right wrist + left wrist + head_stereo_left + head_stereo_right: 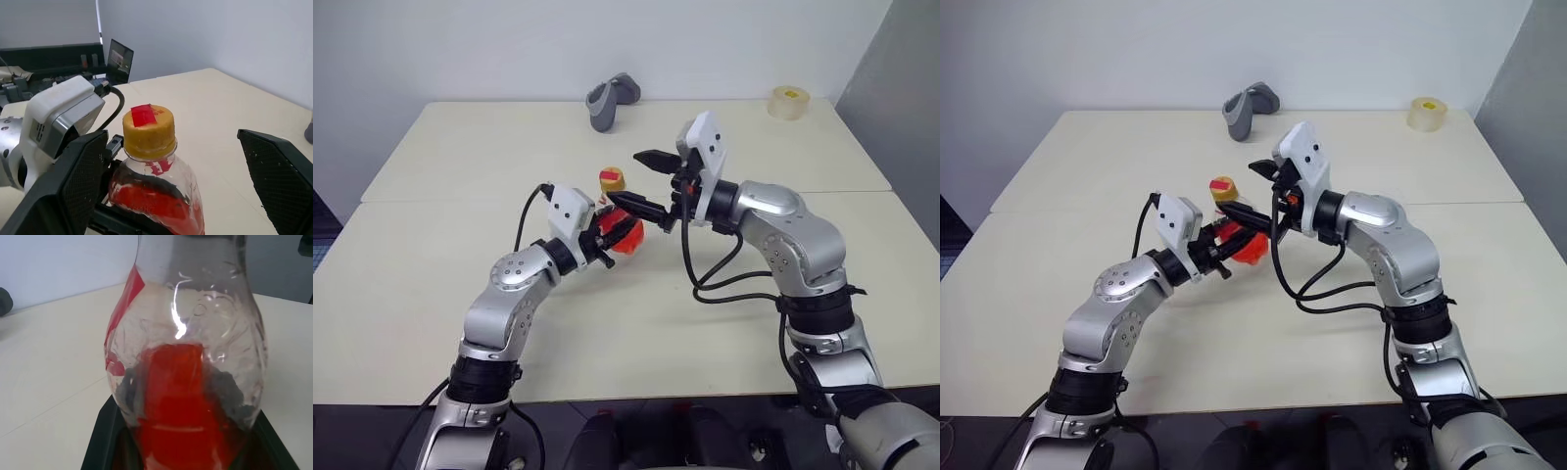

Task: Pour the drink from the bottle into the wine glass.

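The bottle (619, 231) of red drink (177, 406) is clamped upright above the table (431, 274) by the left gripper (604, 238). Its yellow cap (148, 126) is flanked by the spread, empty fingers of the right gripper (644, 183). Farther back, a grey object (611, 101) and a tape roll (789, 102) are seen.

We see the bottle (619, 223) above the table (431, 264) near its middle, between the left gripper (607, 238) on its left and the right gripper (649, 183) on its right. Far behind, possibly a handheld device (612, 101) lies left of a tape roll (789, 102).
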`<action>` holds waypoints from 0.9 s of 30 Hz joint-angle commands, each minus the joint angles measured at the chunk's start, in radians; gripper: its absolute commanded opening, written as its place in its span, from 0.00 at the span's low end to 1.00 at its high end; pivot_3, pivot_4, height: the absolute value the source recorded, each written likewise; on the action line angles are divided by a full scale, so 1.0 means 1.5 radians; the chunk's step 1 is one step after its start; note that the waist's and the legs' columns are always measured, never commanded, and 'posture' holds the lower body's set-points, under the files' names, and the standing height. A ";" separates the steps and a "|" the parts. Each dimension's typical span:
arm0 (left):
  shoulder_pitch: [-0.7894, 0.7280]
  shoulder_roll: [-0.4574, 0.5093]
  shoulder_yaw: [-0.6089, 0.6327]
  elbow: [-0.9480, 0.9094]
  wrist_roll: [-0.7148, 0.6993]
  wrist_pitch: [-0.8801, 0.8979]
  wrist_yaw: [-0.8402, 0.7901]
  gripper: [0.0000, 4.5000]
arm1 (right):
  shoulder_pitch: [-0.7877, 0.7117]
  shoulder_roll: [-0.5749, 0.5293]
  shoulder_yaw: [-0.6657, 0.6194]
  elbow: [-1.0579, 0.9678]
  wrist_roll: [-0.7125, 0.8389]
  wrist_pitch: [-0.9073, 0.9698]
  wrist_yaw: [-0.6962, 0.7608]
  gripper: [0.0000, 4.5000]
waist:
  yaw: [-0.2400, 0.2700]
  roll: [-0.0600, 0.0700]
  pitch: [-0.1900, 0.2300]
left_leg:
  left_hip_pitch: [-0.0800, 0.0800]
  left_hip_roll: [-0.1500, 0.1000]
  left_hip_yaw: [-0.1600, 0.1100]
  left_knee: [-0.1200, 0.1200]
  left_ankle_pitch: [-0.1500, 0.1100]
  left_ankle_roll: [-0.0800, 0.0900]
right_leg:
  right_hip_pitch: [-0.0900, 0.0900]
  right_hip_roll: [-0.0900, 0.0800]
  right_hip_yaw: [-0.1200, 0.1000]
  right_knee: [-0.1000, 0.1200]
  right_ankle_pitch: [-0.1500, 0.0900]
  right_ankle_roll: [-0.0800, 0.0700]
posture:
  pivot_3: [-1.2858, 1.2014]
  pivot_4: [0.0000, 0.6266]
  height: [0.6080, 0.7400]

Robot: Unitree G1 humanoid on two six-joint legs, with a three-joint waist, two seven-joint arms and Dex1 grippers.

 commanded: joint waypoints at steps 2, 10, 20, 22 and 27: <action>-0.020 -0.010 0.000 -0.005 0.011 -0.034 -0.006 0.28 | -0.034 0.017 0.001 -0.012 0.007 -0.012 -0.017 1.00 | 0.000 0.000 0.000 | 0.000 0.000 0.000 0.000 0.000 0.000 | 0.000 0.000 0.000 0.000 0.000 0.000 | 0.52 0.24 1.00; -0.022 -0.023 -0.002 0.003 0.021 -0.045 -0.007 0.28 | -0.064 0.029 0.011 0.037 -0.019 -0.039 -0.037 1.00 | 0.000 0.000 0.000 | 0.000 0.000 0.000 0.000 0.000 0.000 | 0.000 0.000 0.000 0.000 0.000 0.000 | 0.52 0.24 1.00; -0.032 -0.031 0.001 0.016 0.023 -0.051 -0.006 0.28 | -0.055 -0.014 -0.004 0.069 -0.052 -0.077 -0.035 1.00 | 0.000 0.000 0.000 | 0.000 0.000 0.001 0.000 0.000 0.000 | 0.000 0.000 0.001 0.000 0.000 0.000 | 0.52 0.24 1.00; -0.029 -0.028 0.002 0.014 0.022 -0.050 -0.007 0.28 | -0.046 -0.039 -0.020 0.058 -0.043 -0.066 -0.030 1.00 | 0.000 0.000 0.000 | 0.000 0.000 0.001 0.000 0.000 0.000 | 0.000 0.000 0.000 0.000 0.000 0.000 | 0.52 0.24 1.00; -0.023 -0.023 0.008 0.010 0.021 -0.047 -0.009 0.28 | -0.016 -0.100 -0.046 0.023 -0.021 -0.033 -0.023 1.00 | 0.000 0.000 0.000 | 0.000 0.000 0.001 0.000 0.000 0.000 | 0.000 0.000 0.000 0.000 0.000 0.000 | 0.52 0.24 1.00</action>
